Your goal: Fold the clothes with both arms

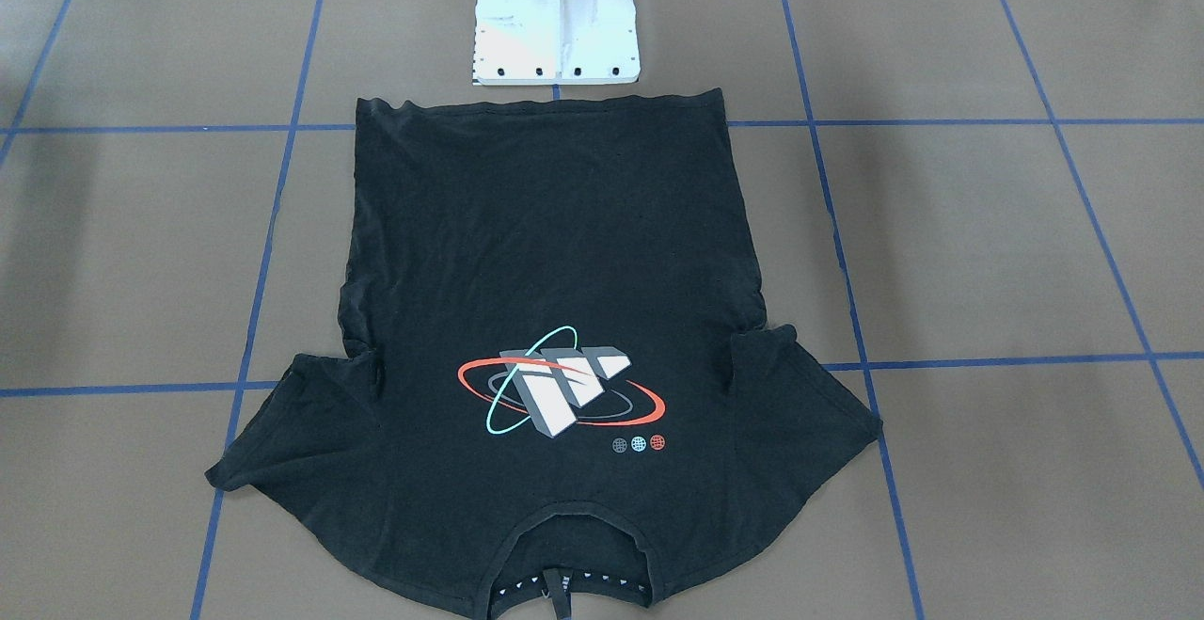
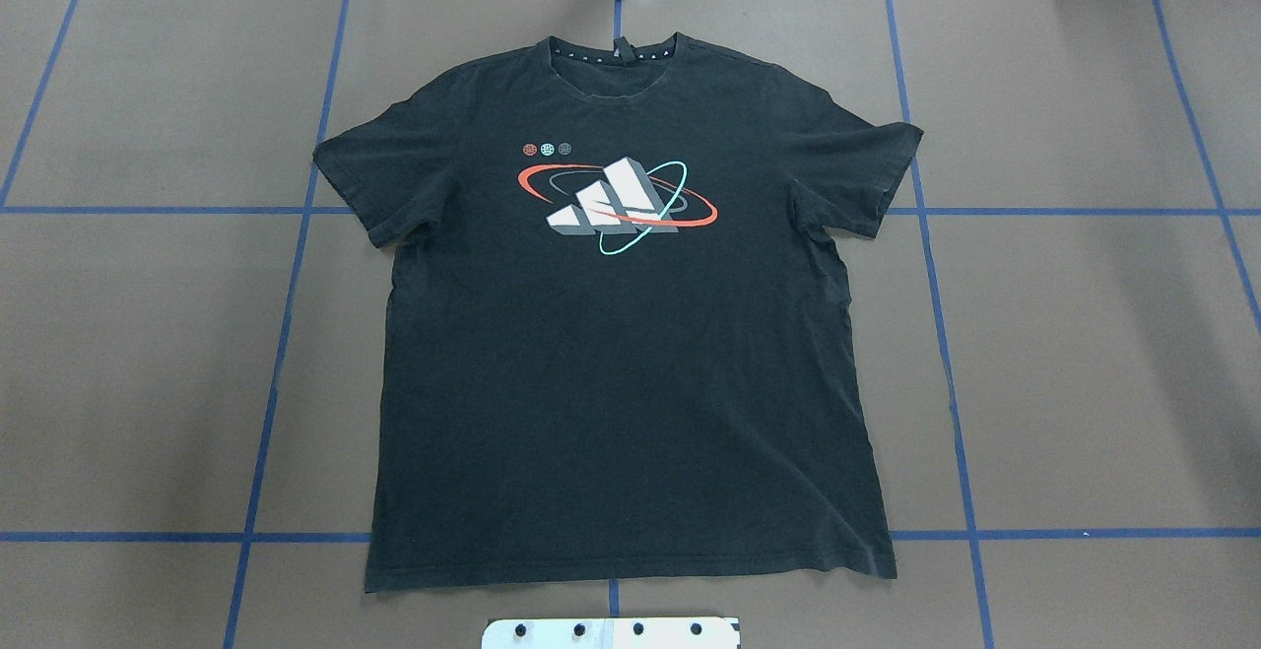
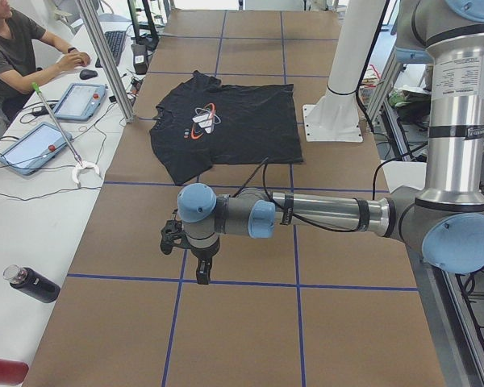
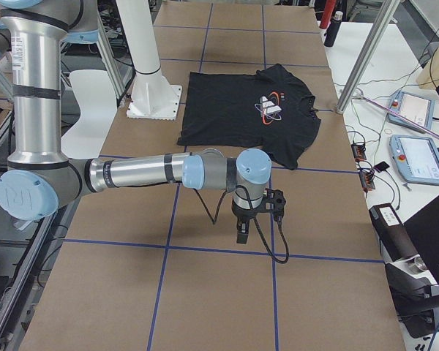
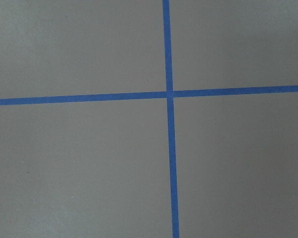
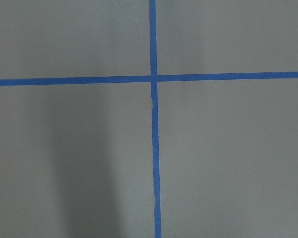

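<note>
The clothes are one black T-shirt (image 2: 621,363) lying flat and face up in the middle of the brown table, collar at the far edge and hem toward the white pedestal. Its grey-white block graphic (image 2: 616,204) with red and teal ellipses shows on the chest. The same shirt (image 1: 546,244) appears with both sleeves spread. My left gripper (image 3: 202,272) hangs above bare table well off the shirt's side, pointing down; I cannot tell whether it is open or shut. Off the shirt's opposite side, my right gripper (image 4: 241,234) points down likewise, state unclear. Both wrist views show only table.
Blue tape lines (image 2: 286,314) grid the table. The white pedestal (image 1: 555,18) stands just behind the shirt's hem. A person (image 3: 16,56) sits at a side bench with tablets (image 3: 32,147) and a dark bottle (image 3: 32,284). A metal post (image 3: 105,60) rises by the table's edge.
</note>
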Controlling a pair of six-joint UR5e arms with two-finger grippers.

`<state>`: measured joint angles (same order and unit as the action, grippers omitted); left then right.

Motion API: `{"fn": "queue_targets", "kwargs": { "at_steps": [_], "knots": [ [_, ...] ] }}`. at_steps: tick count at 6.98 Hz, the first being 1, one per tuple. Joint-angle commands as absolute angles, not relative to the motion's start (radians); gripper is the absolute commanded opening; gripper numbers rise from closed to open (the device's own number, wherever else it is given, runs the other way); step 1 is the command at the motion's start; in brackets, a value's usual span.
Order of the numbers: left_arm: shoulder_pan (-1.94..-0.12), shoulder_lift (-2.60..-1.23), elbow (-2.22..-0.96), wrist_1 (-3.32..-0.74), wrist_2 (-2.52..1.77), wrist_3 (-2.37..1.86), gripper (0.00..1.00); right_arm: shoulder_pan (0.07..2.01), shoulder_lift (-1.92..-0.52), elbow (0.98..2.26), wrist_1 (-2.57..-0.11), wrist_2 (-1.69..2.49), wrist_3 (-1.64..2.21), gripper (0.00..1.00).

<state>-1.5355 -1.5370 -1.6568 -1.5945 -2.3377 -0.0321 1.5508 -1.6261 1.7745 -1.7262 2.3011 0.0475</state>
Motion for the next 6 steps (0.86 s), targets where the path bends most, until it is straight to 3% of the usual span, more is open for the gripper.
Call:
{"fn": "queue_targets", "kwargs": {
  "at_steps": [1,3,6],
  "knots": [
    [-1.536,-1.537,-1.658,-1.595,-2.338,-0.032,1.0,1.551,-1.624,1.773,-1.724,2.295,0.038,1.0],
    [-1.529,-1.564,-1.66,-1.597,-2.345,-0.038,1.0,1.545,-1.606,1.782,-1.715,2.299,0.051,1.0],
    [-1.514,-1.762,-1.632,-1.601,-2.341,-0.031,1.0,1.448,-1.464,1.784,-1.712,2.293,0.048,1.0]
  ]
}}
